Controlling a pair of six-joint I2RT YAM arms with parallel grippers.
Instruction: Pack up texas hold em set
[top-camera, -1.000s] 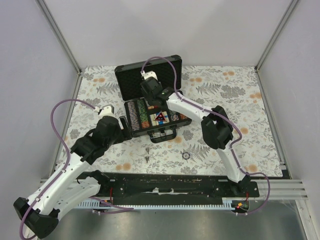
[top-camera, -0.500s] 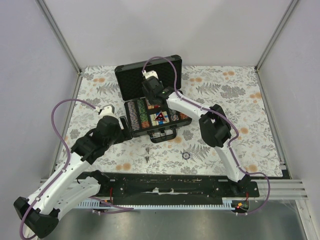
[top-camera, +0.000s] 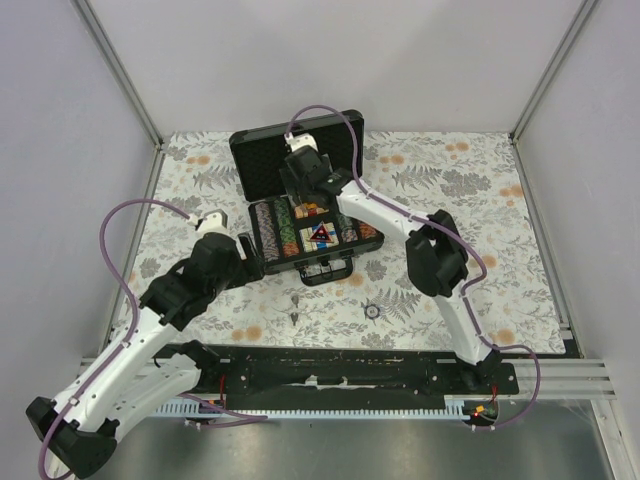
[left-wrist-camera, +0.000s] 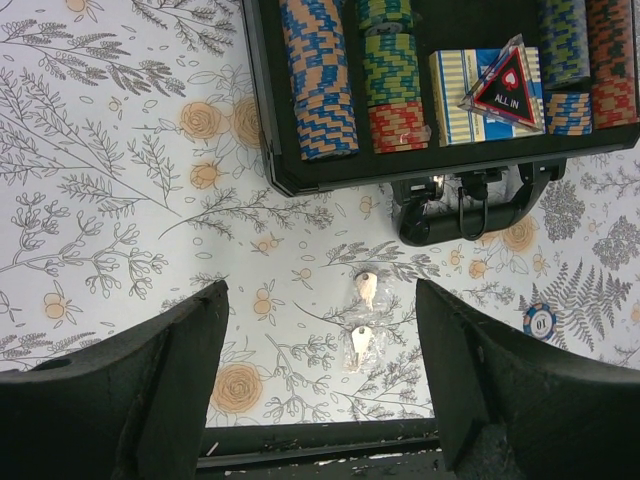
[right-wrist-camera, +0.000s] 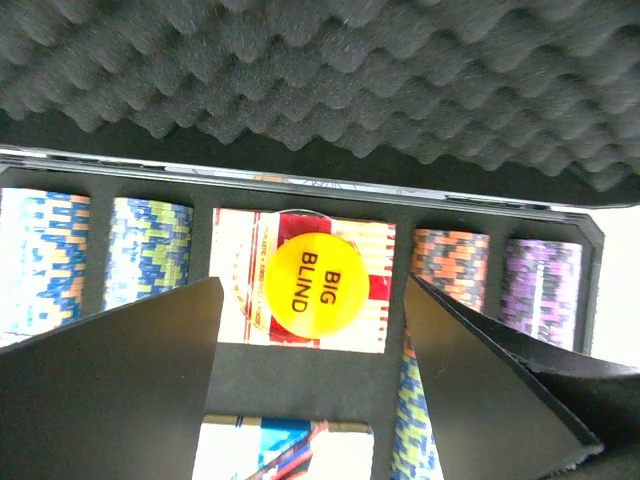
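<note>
Top external: the black case (top-camera: 253, 228) lies open near the middle of the floral table (top-camera: 450, 200), with its foam lid (top-camera: 262, 165) tilted back toward the far wall. The right gripper (top-camera: 304, 200) hangs over the far part of the tray. The left gripper (top-camera: 244, 262) hangs high, just beside the case's near-left corner. On the table in front of the case lie 2 keys (top-camera: 295, 310) and, to their right, a loose chip (top-camera: 372, 311).

Left wrist: both fingers (left-wrist-camera: 150, 390) stand spread with the keys on the table between them, grasping nothing. Beyond them are the case's handle (left-wrist-camera: 470, 210), rows of striped chips (left-wrist-camera: 318, 75) and a blue deck (left-wrist-camera: 455, 95) with a triangular ALL IN button (left-wrist-camera: 503, 88) resting on it.

Right wrist: the fingers (right-wrist-camera: 130, 370) are released and wide apart. A yellow BIG BLIND button (right-wrist-camera: 305, 288) lies between them on the red card deck (right-wrist-camera: 375, 290), and neither finger touches it. Chip rows flank the deck on both sides.
</note>
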